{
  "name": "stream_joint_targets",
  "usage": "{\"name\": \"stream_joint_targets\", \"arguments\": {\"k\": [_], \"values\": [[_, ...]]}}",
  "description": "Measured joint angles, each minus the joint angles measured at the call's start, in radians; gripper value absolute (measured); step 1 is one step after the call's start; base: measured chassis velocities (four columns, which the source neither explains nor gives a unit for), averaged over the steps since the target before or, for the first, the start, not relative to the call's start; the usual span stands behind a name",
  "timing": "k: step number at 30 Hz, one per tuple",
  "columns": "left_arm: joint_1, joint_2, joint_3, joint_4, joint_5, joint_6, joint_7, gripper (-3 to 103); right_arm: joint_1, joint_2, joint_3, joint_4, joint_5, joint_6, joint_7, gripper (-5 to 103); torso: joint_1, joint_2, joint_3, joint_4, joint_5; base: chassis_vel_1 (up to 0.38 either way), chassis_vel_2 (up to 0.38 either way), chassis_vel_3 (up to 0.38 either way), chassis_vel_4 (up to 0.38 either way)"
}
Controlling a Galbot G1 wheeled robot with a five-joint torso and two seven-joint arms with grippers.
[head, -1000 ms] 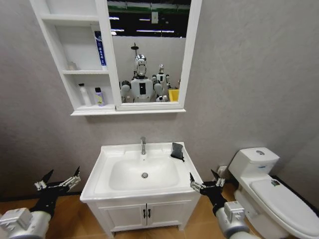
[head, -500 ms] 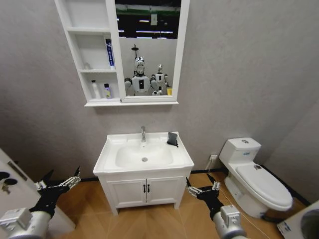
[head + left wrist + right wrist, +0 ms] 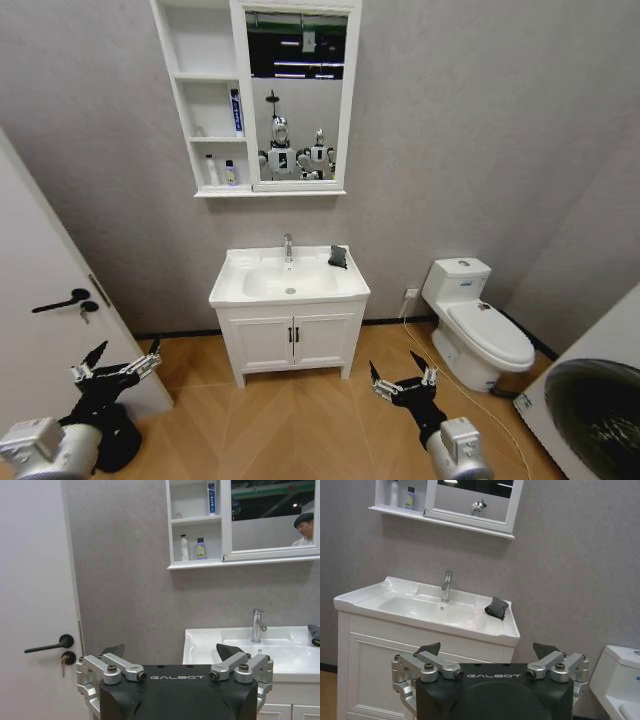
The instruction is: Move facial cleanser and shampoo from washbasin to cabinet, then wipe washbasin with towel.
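While both arms hang low over the wooden floor [image 3: 290, 420], the left claw [image 3: 113, 364] at 8 o'clock and the right claw [image 3: 404, 377] at 5 o'clock are spread wide, holding nothing. The towel [image 3: 338, 257] lies on the washbasin [image 3: 288, 280] rim at 3 o'clock of the tap [image 3: 288, 247]. Two bottles [image 3: 230, 173] stand on the cabinet [image 3: 205, 100] bottom shelf.

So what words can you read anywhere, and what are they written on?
"GALBOT", on the black body of the left end effector.
"GALBOT", on the black body of the right end effector.
The blue and white tube on the cabinet has printing, too small to read.
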Motion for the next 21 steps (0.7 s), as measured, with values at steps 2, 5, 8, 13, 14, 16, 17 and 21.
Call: {"name": "stream_joint_targets", "arguments": {"k": [2, 5, 8, 13, 14, 16, 17, 21], "values": [[0.000, 0.000, 0.000, 0.000, 0.000, 0.000, 0.000, 100, 0.000, 0.002, 0.000, 0.000, 0.000, 0.002, 0.001, 100, -0.001, 0.000, 0.000, -0.0002, 0.0014, 0.294, -0.249, -0.217, 0.271], [0.000, 0.000, 0.000, 0.000, 0.000, 0.000, 0.000, 100, 0.000, 0.005, 0.001, 0.000, 0.000, 0.004, 0.010, 100, 0.000, 0.000, 0.000, 0.0004, -0.0002, 0.132, -0.074, -0.190, 0.159], [0.000, 0.000, 0.000, 0.000, 0.000, 0.000, 0.000, 100, 0.002, 0.005, 0.001, -0.006, 0.003, 0.003, 0.015, 100, 0.000, 0.000, 0.000, -0.0002, 0.0008, 0.071, 0.010, -0.041, 0.088], [0.000, 0.000, 0.000, 0.000, 0.000, 0.000, 0.000, 100, 0.011, -0.001, 0.001, -0.020, 0.008, 0.000, 0.016, 100, 0.002, -0.001, 0.001, -0.0003, 0.0009, -0.070, -0.008, 0.059, -0.016], [0.000, 0.000, 0.000, 0.000, 0.000, 0.000, 0.000, 100, 0.016, -0.003, 0.001, -0.028, 0.010, 0.000, 0.016, 100, 0.002, -0.001, 0.001, 0.0001, 0.0008, -0.073, 0.041, 0.099, -0.051], [0.000, 0.000, 0.000, 0.000, 0.000, 0.000, 0.000, 100, 0.017, -0.005, 0.001, -0.031, 0.012, 0.000, 0.016, 100, 0.002, -0.001, 0.001, 0.0002, 0.0006, -0.029, 0.070, 0.027, -0.035], [0.000, 0.000, 0.000, 0.000, 0.000, 0.000, 0.000, 100, 0.018, -0.006, 0.001, -0.032, 0.012, 0.000, 0.017, 100, 0.002, -0.001, 0.001, 0.0001, 0.0007, 0.000, 0.000, 0.000, 0.000], [0.000, 0.000, 0.000, 0.000, 0.000, 0.000, 0.000, 100, 0.018, -0.008, 0.001, -0.039, 0.012, -0.001, 0.018, 100, 0.001, -0.001, 0.000, -0.0002, 0.0005, 0.014, 0.002, -0.005, 0.000]]}}
